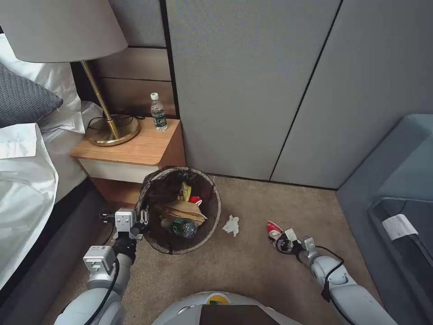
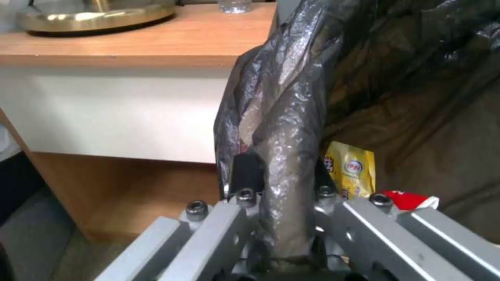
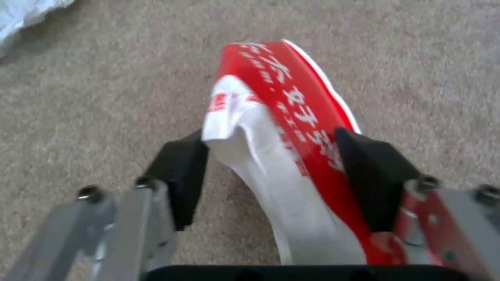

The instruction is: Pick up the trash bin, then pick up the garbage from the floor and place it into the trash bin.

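Scene: head view of a carpeted bedroom corner; the carpet (image 1: 252,266) runs between a bed (image 1: 27,180) on the robot's left and grey wall panels (image 1: 252,85) ahead.
Trash bin (image 1: 180,210): round bin lined with a dark plastic bag, beside the front of the nightstand, open mouth toward the camera.
Bin contents: a yellow snack wrapper (image 1: 185,191), a small red piece (image 1: 195,200), a brown paper bag (image 1: 184,211) and a green-labelled bottle (image 1: 184,227) lie inside.
Left pincer (image 1: 143,222): clenched on the bin's rim at the side nearest the bed; in the left wrist view the dark fingertips (image 2: 247,171) press a fold of the liner bag (image 2: 284,156) between them, with the yellow wrapper just beyond.
Right pincer (image 1: 285,239): low over the carpet, to the right of the bin, closing around a crushed red-and-white paper cup (image 1: 273,231).
Right wrist detail: the two black pads (image 3: 179,171) are either side of the flattened cup (image 3: 281,148), one on the white side, one on the red printed side; carpet lies beneath.
White tissue (image 1: 231,225): crumpled on the carpet between the bin and the cup, touching neither.
Nightstand (image 1: 131,155): wooden worktop carrying a brass lamp base (image 1: 112,131) and an upright water bottle (image 1: 158,113).
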Robot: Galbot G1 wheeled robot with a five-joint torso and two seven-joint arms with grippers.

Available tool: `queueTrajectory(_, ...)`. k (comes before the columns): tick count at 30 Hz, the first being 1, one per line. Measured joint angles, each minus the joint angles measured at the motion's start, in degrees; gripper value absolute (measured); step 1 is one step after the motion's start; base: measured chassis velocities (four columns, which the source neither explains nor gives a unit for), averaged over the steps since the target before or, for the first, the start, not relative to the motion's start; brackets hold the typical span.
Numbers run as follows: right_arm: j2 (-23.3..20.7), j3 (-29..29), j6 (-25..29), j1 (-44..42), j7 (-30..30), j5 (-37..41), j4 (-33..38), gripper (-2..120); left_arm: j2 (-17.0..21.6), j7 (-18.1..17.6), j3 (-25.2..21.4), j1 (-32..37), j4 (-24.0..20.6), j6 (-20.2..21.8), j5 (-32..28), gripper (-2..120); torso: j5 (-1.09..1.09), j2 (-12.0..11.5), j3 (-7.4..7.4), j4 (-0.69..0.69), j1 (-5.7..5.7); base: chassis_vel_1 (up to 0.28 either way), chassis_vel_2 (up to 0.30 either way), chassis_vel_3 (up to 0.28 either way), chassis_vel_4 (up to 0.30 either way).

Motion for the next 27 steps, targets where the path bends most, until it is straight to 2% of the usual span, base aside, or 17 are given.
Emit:
queueTrajectory(4, 0.1, 0.0, 0.3, -0.1, 0.4, 0.0, 0.1, 36, 0.0, 0.0, 0.1, -0.1, 0.0, 0.0, 0.0, 3, 0.0, 0.0, 0.0, 0.0, 0.0, 0.0, 0.0, 0.0, 0.0)
queueTrajectory(6, 0.1, 0.1, 0.4, -0.1, 0.4, 0.0, 0.0, 34, 0.0, 0.0, 0.1, -0.1, 0.0, -0.1, 0.0, 3, 0.0, 0.0, 0.0, 0.0, 0.0, 0.0, 0.0, 0.0, 0.0)
queueTrajectory(10, 0.1, 0.5, 0.8, -0.3, 0.9, 0.0, -0.1, 15, 0.0, 0.0, 0.2, -0.1, 0.0, -0.1, 0.1, 3, 0.0, 0.0, 0.0, 0.0, 0.0, 0.0, 0.0, 0.0, 0.0)
queueTrajectory(11, 0.1, 0.5, 0.8, -0.3, 0.9, 0.0, -0.1, 15, 0.0, 0.0, 0.2, -0.1, 0.0, -0.1, 0.1, 3, 0.0, 0.0, 0.0, 0.0, 0.0, 0.0, 0.0, 0.0, 0.0)
queueTrajectory(13, 0.2, 0.7, 1.0, -0.4, 1.6, 0.4, -0.1, 7, -0.1, 0.0, 0.3, 0.0, 0.0, -0.1, 0.2, 3, 0.0, 0.0, 0.0, 0.0, 0.0, 0.0, 0.0, 0.0, 0.0)
queueTrajectory(17, 0.3, 1.3, 0.9, -0.8, 2.2, 1.1, 0.5, 0, -0.1, 0.0, 0.3, 0.0, 0.0, -0.1, 0.3, 3, 0.01, 0.0, 0.0, 0.0, 0.0, 0.0, 0.0, 0.0, 0.0)
queueTrajectory(20, 0.3, 2.1, 0.8, -1.6, 2.6, 2.1, 2.1, 0, -0.1, 0.0, 0.3, 0.1, 0.0, -0.1, 0.4, 3, 0.03, 0.0, 0.0, 0.0, 0.0, 0.0, 0.0, 0.0, 0.0)
queueTrajectory(23, -0.2, 4.9, 0.0, -4.5, 3.2, 4.5, 8.7, 0, -0.1, 0.0, 0.3, 0.1, 0.0, -0.2, 0.4, 3, 0.01, 0.0, 0.0, 0.0, 0.0, 0.0, 0.0, 0.0, 0.0)
queueTrajectory(27, -0.6, 7.1, -0.2, -6.9, 3.4, 4.9, 13.9, 0, -0.1, 0.0, 0.4, 0.1, 0.0, -0.3, 0.4, 3, 0.01, 0.0, 0.0, 0.0, 0.0, 0.0, 0.0, 0.0, 0.0)
